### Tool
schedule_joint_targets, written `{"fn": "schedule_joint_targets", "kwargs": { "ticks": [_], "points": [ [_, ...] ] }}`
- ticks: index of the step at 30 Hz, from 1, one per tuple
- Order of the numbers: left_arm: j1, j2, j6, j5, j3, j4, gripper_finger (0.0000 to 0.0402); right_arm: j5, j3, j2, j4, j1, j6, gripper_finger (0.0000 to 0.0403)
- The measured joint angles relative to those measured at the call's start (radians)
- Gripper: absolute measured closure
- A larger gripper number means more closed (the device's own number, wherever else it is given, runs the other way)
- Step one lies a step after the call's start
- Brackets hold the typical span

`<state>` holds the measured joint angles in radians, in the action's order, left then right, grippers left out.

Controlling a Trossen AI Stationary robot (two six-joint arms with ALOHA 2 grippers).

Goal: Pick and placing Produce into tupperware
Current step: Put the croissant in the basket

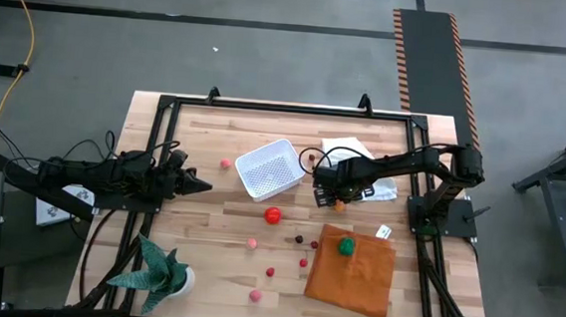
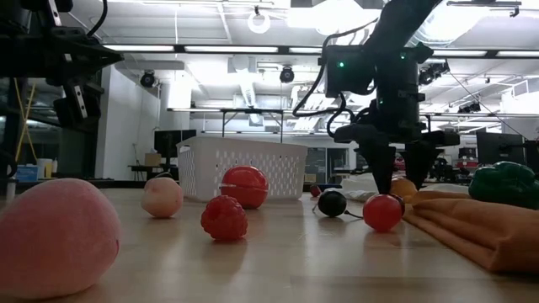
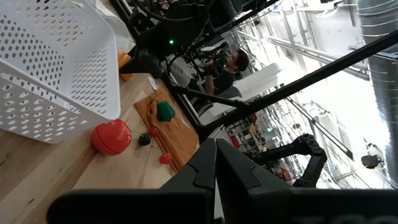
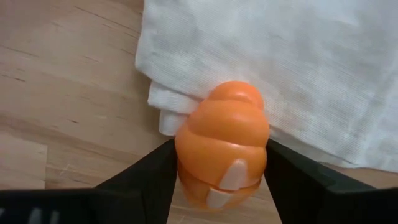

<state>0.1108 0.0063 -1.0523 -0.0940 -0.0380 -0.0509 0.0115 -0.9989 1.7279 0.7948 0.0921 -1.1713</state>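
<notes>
**Right gripper straddles the orange piece beside the tub**

The step in hand looks like the pick of the orange toy (image 4: 222,149). The right gripper (image 1: 335,190) stands just to the right of the white tupperware (image 1: 268,168), down at the desk (image 1: 218,224), its fingers spread to either side of the orange toy — close against it, but not plainly clamped. The toy lies at the edge of the white cloth (image 4: 280,68), which sits on the same side of the tupperware.

The left gripper (image 1: 197,185) waits to the left of the tupperware, closed and empty.

Other produce is scattered on the desk in front of the tupperware: a red ball (image 1: 273,216) nearest it, a pink ball (image 1: 226,163) at its left side, and a green piece (image 1: 345,245) on the orange cloth (image 1: 355,273) farther off.

Judging from this, the next move calls for closing firmly on the orange toy, lifting it clear of the cloth — without dragging the fabric — then carrying it the short way over the tupperware's rim before letting go.
</notes>
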Motion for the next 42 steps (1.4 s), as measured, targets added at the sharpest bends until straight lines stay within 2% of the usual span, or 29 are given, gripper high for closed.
{"fn": "schedule_joint_targets", "kwargs": {
  "ticks": [10,20,42],
  "points": [
    [0.000,0.000,0.000,0.000,0.000,0.000,0.0401,-0.002,0.000,0.000,0.000,0.000,0.000,0.0192],
    [0.000,0.000,0.001,0.000,0.000,0.000,0.0401,-0.058,-0.007,0.000,0.004,0.000,0.009,0.0192],
    [0.000,0.000,0.009,0.000,0.000,0.000,0.0401,-0.026,-0.303,0.000,0.212,0.097,0.239,0.0192]
  ]
}}
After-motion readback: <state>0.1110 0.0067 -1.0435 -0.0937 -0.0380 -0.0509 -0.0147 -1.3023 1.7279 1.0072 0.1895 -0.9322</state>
